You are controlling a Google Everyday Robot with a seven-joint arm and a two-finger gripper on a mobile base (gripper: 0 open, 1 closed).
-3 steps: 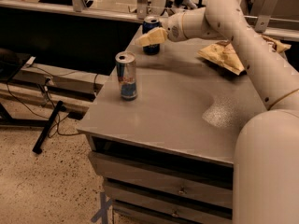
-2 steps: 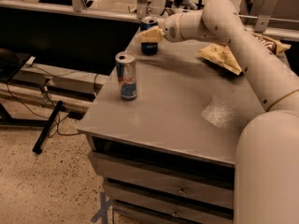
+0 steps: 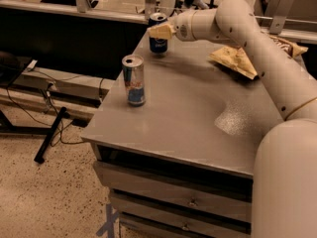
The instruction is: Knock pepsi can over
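The pepsi can (image 3: pixel 158 35), dark blue with a silver top, stands upright at the far left corner of the grey table (image 3: pixel 188 113). My gripper (image 3: pixel 159 31), with pale yellowish fingers, reaches in from the right and sits right against the can's upper part, covering some of it. A taller, slimmer silver-and-blue can (image 3: pixel 133 80) stands upright nearer the table's left edge, well apart from the gripper.
A crumpled yellowish snack bag (image 3: pixel 234 59) lies at the far right under my arm. Its other end lies at the far right edge. Drawers sit below the tabletop. A dark bench and cables are on the floor to the left.
My gripper has moved left and slightly up, from beside the pepsi can to against its upper part. The can still stands upright.
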